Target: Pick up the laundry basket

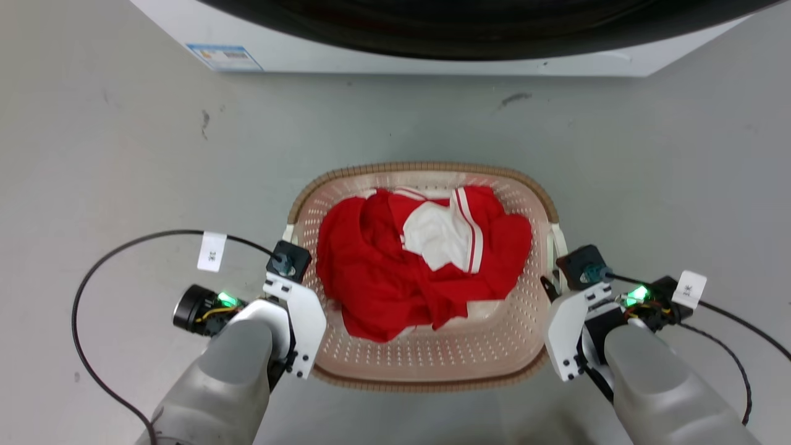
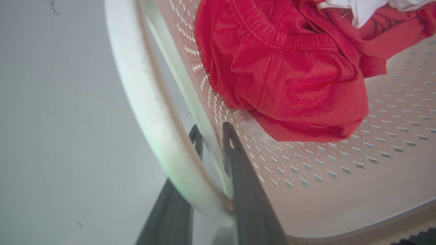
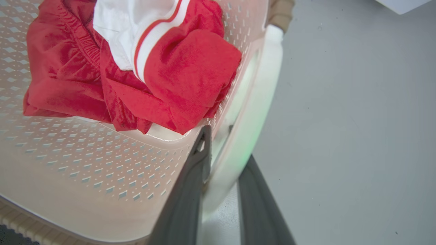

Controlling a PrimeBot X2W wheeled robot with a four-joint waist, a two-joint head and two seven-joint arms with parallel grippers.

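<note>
Your left gripper clamped on one handle of the laundry basket, right gripper gripping the other, red-and-white clothes heaped inside

Brightness: you have bright, even, diffuse light across the grey floor.
Shadows: soft and faint, hugging the laundry basket at its near rim.
Colour cast: a green glow tints the white handle in both your wrist views.
Focus: the handle blurs close up; the red clothes look sharper.
Distortion: the wide angle bends the rim.

Matt plastic laundry basket (woven-look rim)
</note>
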